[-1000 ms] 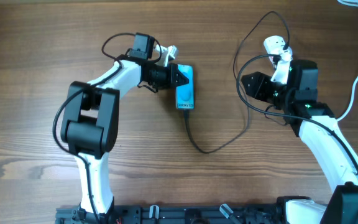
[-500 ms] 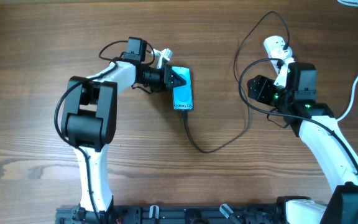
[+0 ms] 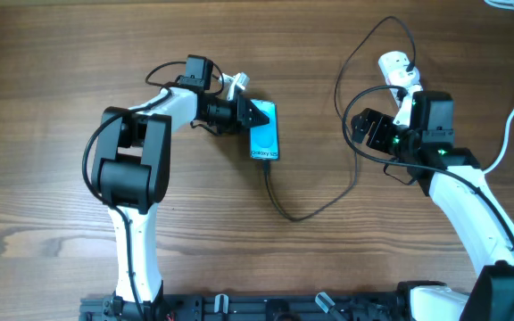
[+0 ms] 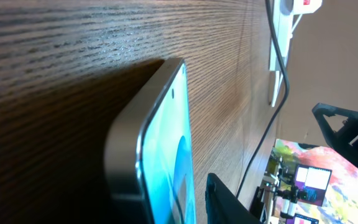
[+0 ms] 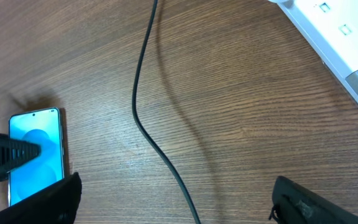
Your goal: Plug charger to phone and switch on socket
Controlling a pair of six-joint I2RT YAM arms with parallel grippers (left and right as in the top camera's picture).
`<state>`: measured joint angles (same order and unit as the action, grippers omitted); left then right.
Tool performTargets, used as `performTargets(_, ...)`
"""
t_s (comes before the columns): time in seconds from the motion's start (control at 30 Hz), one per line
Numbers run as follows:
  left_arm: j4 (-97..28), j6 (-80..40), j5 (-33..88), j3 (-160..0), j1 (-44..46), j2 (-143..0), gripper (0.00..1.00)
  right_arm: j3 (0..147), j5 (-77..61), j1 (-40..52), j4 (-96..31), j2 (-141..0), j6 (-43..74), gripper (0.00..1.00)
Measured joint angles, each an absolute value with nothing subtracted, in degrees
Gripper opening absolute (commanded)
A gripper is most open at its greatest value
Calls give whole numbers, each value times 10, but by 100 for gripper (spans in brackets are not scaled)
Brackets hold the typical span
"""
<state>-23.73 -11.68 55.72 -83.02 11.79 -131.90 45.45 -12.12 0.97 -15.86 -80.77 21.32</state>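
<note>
Phone (image 3: pixel 265 135) flat, charger (image 5: pixel 135 99) at its bottom edge; left gripper (image 3: pixel 259 113) at phone top, closure unclear; right gripper (image 5: pixel 176 186) spread.

The phone (image 3: pixel 265 141) lies on the table (image 3: pixel 61 53), well left of the socket (image 3: pixel 396 65).

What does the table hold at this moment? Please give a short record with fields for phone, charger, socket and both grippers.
phone: screen up, lit teal
charger: black cable reaches phone's near short edge
socket: white strip, far right; switch state unclear
left gripper: at phone's far end; grip unclear
right gripper: open, empty, near socket
</note>
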Motion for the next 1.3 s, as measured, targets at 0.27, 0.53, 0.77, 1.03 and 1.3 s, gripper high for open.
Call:
performTargets(0.27, -286, -127, 529, -836, 103, -1310, 27, 455, -121, 10, -158, -808, 213, 99)
performTargets(0.53, -296, -132, 526, -836, 74, -1308, 26, 455, -121, 10, -141, -808, 213, 100)
performTargets(0.77, -314, -132, 514, -837, 62, -1302, 28, 455, -116, 10, -104, -808, 233, 100)
performTargets(1.03, -430, -136, 389, -841, -15, -1230, 36, 455, -59, 2, -109, -808, 247, 24)
performTargets(1.3, -554, -125, 268, -846, -74, -947, 42, 493, -9, -64, -136, -808, 257, 5)
